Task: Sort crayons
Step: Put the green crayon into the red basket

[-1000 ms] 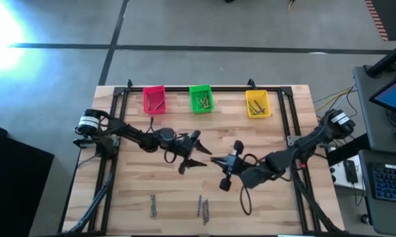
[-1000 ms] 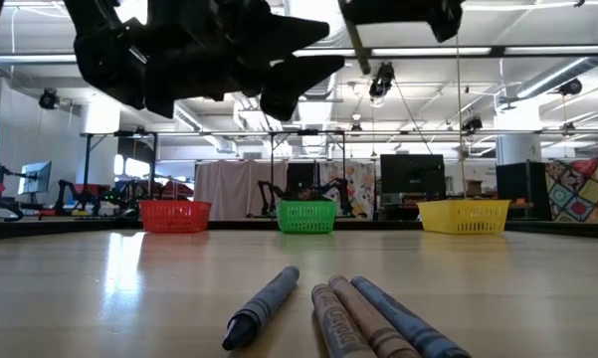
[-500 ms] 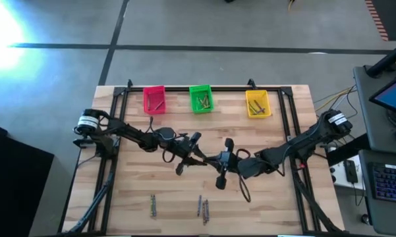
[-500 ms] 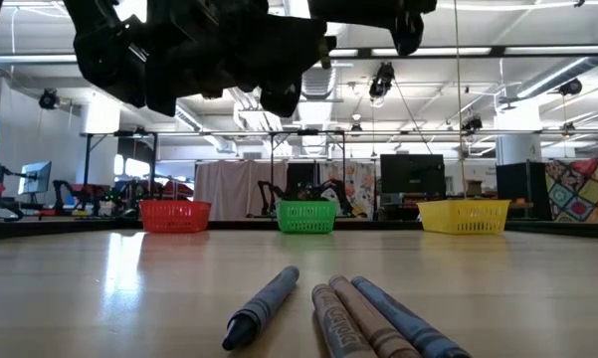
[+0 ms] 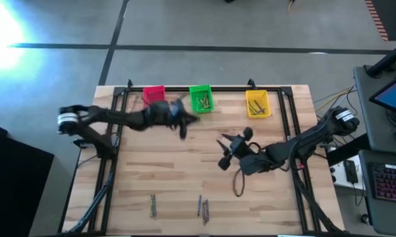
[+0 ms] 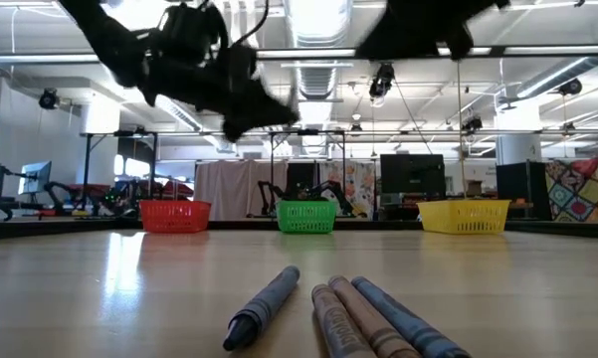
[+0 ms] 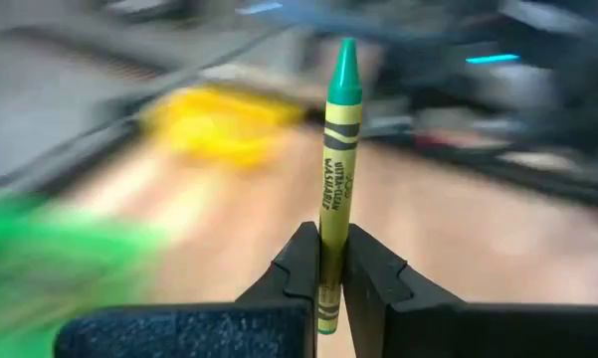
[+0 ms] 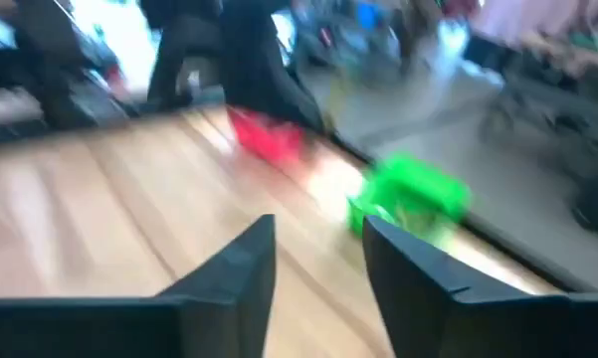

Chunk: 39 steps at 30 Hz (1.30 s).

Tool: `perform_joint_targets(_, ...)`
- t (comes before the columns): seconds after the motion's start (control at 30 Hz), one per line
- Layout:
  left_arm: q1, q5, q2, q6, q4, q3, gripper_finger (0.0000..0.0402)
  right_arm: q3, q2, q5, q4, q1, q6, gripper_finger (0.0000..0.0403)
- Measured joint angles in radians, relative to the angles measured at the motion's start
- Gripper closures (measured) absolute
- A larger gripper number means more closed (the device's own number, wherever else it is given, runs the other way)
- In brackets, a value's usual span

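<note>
Crayons (image 5: 202, 208) lie in two small clusters at the near edge of my table (image 5: 184, 178), and from the low view I count four of them close to the lens, a bluish-grey crayon (image 6: 264, 306) slightly apart from the three others lying side by side. My left gripper (image 7: 327, 270) is clamped on a yellow-green crayon (image 7: 337, 159), which stands straight up between the fingers (image 7: 297, 268) with its green tip pointing away from the wrist. From above I see that gripper (image 5: 182, 120) raised over the far part of the table, between the pink bin (image 5: 153, 96) and the green bin (image 5: 201, 99). The yellow bin (image 5: 257, 103) sits further along the same row, and all three bins seem to hold a few crayons, though I can't make out colours at that size. My right gripper (image 8: 318, 264) has its fingers parted with nothing between them; it hangs above the table's middle (image 5: 229, 150), well apart from the left one.
</note>
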State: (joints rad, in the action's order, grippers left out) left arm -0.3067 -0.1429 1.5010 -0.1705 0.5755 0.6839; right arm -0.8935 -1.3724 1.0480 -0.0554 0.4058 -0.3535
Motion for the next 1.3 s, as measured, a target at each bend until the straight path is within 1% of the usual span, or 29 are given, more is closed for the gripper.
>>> perform_joint_targets(0.1,-0.126,0.168,-0.122,-0.001,-0.26,-0.032,0.0399,0.029,0.027,0.015,0.192,-0.001,-0.169,0.0235)
perform_joint_targets(0.17,-0.189,0.364,-0.216,-0.002,-0.412,-0.04,0.0399,0.059,0.059,0.031,0.353,0.0,-0.302,0.0221)
perform_joint_targets(0.2,-0.219,0.452,-0.26,-0.007,-0.489,-0.047,0.0399,0.071,0.071,0.048,0.408,0.0,-0.375,0.0217)
perform_joint_targets(0.23,-0.248,0.519,-0.295,-0.027,-0.569,-0.054,0.0399,0.083,0.086,0.062,0.436,-0.003,-0.435,0.0213)
perform_joint_targets(0.27,-0.276,0.548,-0.312,-0.06,-0.624,-0.06,0.0399,0.096,0.106,0.077,0.464,-0.006,-0.468,0.021)
perform_joint_targets(0.3,-0.309,0.537,-0.322,-0.086,-0.659,-0.064,0.0396,0.108,0.124,0.086,0.48,-0.006,-0.474,0.0208)
perform_joint_targets(0.37,-0.377,0.446,-0.339,-0.106,-0.722,-0.069,0.0385,0.115,0.16,0.089,0.46,-0.006,-0.474,0.0207)
perform_joint_targets(0.43,-0.416,0.409,-0.325,-0.136,-0.705,-0.06,0.0365,0.121,0.183,0.086,0.469,-0.005,-0.455,0.0207)
perform_joint_targets(0.53,-0.459,0.411,-0.289,-0.142,-0.741,-0.061,0.0318,0.12,0.208,0.081,0.462,-0.005,-0.437,0.0205)
perform_joint_targets(0.6,-0.481,0.411,-0.273,-0.142,-0.763,-0.037,0.0282,0.12,0.215,0.08,0.458,0.001,-0.43,0.0201)
perform_joint_targets(0.7,-0.488,0.407,-0.26,-0.138,-0.799,0.0,0.0228,0.12,0.222,0.077,0.46,0.004,-0.415,0.0195)
perform_joint_targets(0.73,-0.483,0.384,-0.269,-0.132,-0.816,0.005,0.0213,0.12,0.226,0.078,0.459,0.004,-0.414,0.0194)
perform_joint_targets(0.8,-0.454,0.327,-0.304,-0.115,-0.795,0.017,0.0189,0.12,0.23,0.089,0.457,0.01,-0.401,0.0193)
perform_joint_targets(0.87,-0.396,0.286,-0.358,-0.101,-0.743,0.015,0.0176,0.12,0.23,0.105,0.46,0.027,-0.383,0.0193)
perform_joint_targets(0.97,-0.241,0.294,-0.425,-0.094,-0.628,-0.027,0.0172,0.131,0.231,0.138,0.459,0.05,-0.351,0.02)
perform_joint_targets(1.03,-0.105,0.346,-0.452,-0.088,-0.512,-0.074,0.0177,0.139,0.232,0.133,0.461,0.054,-0.342,0.0218)
perform_joint_targets(1.07,-0.034,0.381,-0.456,-0.081,-0.444,-0.096,0.0184,0.143,0.236,0.119,0.462,0.054,-0.342,0.0234)
perform_joint_targets(1.13,0.098,0.458,-0.456,-0.065,-0.337,-0.139,0.0205,0.146,0.246,0.085,0.46,0.054,-0.342,0.0282)
perform_joint_targets(1.2,0.201,0.515,-0.446,-0.057,-0.27,-0.16,0.0241,0.151,0.253,0.069,0.45,0.057,-0.342,0.0342)
perform_joint_targets(1.23,0.243,0.527,-0.443,-0.053,-0.245,-0.165,0.0264,0.156,0.254,0.052,0.434,0.059,-0.341,0.0369)
perform_joint_targets(1.27,0.273,0.529,-0.442,-0.051,-0.228,-0.168,0.0289,0.16,0.254,0.033,0.416,0.059,-0.342,0.0378)
perform_joint_targets(1.3,0.296,0.523,-0.442,-0.05,-0.212,-0.168,0.0315,0.162,0.254,0.001,0.406,0.059,-0.349,0.0379)
